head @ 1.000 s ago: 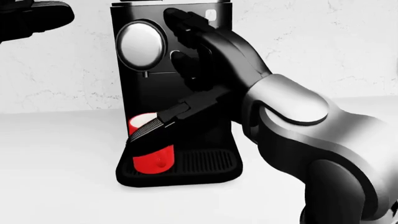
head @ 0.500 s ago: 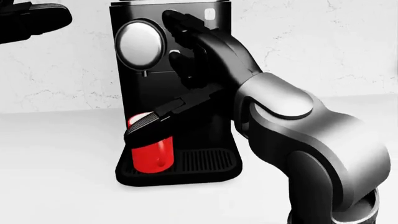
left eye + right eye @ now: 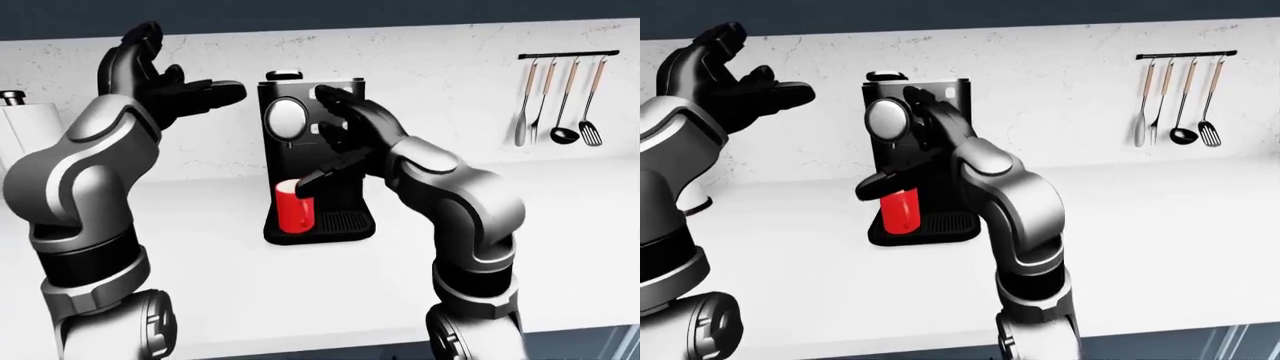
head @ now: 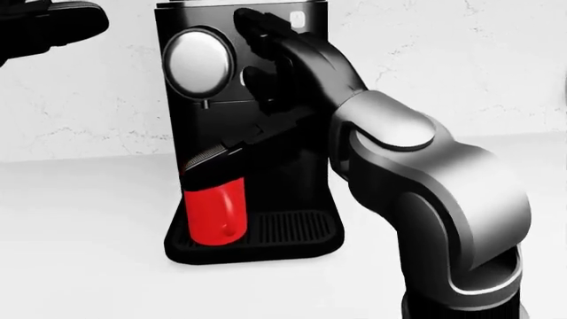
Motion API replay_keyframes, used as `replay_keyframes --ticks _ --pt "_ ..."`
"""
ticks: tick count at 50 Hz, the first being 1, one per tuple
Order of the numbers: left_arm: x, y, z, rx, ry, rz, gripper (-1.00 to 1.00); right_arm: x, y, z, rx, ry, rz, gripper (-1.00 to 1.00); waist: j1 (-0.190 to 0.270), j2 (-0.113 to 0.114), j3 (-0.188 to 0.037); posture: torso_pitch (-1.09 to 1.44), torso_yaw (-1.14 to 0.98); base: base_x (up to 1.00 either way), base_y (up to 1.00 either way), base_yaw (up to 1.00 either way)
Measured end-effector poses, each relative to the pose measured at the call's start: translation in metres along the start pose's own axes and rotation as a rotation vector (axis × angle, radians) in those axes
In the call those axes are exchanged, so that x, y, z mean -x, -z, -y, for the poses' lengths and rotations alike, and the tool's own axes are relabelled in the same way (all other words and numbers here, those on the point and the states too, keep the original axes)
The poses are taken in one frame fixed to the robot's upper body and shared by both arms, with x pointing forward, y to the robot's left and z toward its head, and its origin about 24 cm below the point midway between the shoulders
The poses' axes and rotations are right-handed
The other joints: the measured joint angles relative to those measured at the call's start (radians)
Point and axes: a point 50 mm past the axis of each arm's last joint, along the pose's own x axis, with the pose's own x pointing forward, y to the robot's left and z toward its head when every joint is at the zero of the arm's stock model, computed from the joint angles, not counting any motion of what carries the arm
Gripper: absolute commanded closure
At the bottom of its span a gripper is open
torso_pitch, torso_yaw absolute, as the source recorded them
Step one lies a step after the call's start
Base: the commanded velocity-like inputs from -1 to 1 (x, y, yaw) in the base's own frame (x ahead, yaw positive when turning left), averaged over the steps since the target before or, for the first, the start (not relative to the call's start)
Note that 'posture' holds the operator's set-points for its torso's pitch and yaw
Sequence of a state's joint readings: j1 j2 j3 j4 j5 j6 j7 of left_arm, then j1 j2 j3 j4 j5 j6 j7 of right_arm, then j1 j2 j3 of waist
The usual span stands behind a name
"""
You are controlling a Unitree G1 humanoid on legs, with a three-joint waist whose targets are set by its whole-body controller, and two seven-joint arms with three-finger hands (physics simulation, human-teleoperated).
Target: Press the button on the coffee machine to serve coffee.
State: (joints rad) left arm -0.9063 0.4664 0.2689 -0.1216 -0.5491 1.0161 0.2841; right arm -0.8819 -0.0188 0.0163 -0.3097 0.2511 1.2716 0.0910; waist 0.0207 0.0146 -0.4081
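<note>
Black coffee machine [image 4: 239, 133] stands centre on the counter [image 3: 560, 225], red cup [image 4: 215, 211] on its tray at 7 o'clock. Right hand [image 4: 279, 60], fingers spread, has crept slightly higher against its panel; left hand [image 3: 165, 82] stays raised, released, at 10 o'clock.

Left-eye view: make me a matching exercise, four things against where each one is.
Things:
1. red cup
2. left hand
3. right hand
4. utensils

Places:
A. raised open, left of the coffee machine, touching nothing
B. hanging on a rail at the right, on the wall
C. on the drip tray, under the spout
D. against the machine's upper face, fingers spread

Pairs: 1-C, 2-A, 3-D, 4-B
</note>
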Motion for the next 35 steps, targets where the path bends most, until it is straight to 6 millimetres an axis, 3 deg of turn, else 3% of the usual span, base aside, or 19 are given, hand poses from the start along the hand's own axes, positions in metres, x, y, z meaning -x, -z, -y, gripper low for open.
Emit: replay_keyframes --ticks 20,35 --pt "0.000 0.002 -0.002 0.004 -0.004 0.000 -1.00 -0.014 0.006 -0.002 -0.004 -0.008 -0.016 -1.00 -0.001 0.002 0.000 -0.68 0.00 0.00 0.00 0.00" --pt "0.000 0.000 -0.001 0.005 -0.004 0.002 -1.00 -0.023 0.012 0.009 -0.003 0.019 -0.022 -1.00 -0.001 0.004 0.000 -0.68 0.00 0.00 0.00 0.00"
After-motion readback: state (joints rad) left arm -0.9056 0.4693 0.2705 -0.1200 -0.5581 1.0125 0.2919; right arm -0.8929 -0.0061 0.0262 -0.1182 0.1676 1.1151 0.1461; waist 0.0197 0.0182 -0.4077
